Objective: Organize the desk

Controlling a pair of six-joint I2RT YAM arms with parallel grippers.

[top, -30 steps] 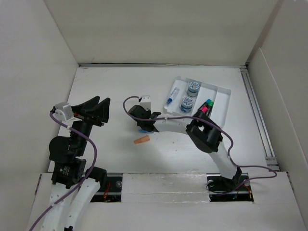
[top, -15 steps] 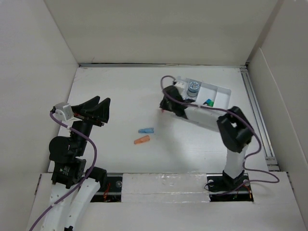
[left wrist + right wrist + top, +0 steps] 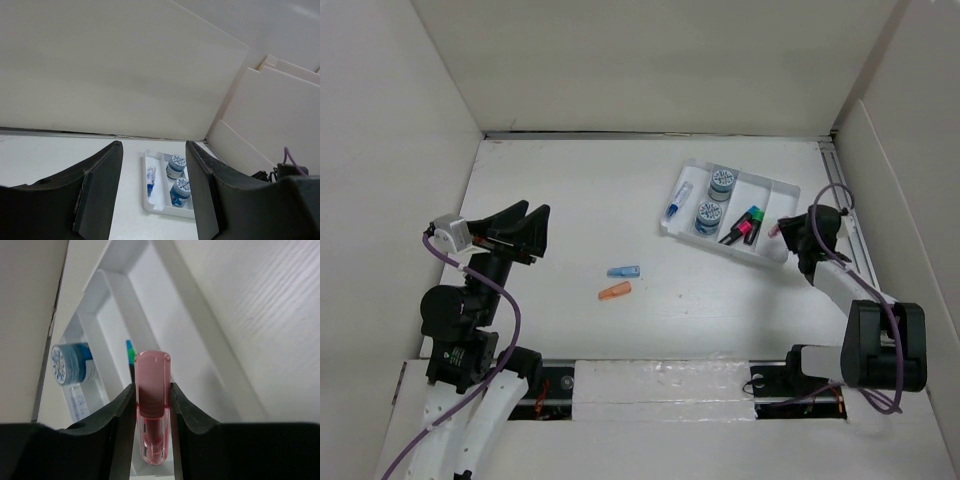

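My right gripper hovers at the right end of the white compartment tray, shut on a clear pink tube that stands upright between its fingers. In the right wrist view the tray's ribs lie just beyond the tube. The tray holds two blue jars, a blue-tipped vial and green and pink markers. On the desk lie a blue cap and an orange cap. My left gripper is raised at the left, open and empty.
White walls enclose the desk on three sides. A metal rail runs along the right edge. The left wrist view looks across the desk at the tray with its jars and vial.
My right arm has swung from the middle of the desk to the tray's right end, uncovering the blue cap. The left arm has not moved.
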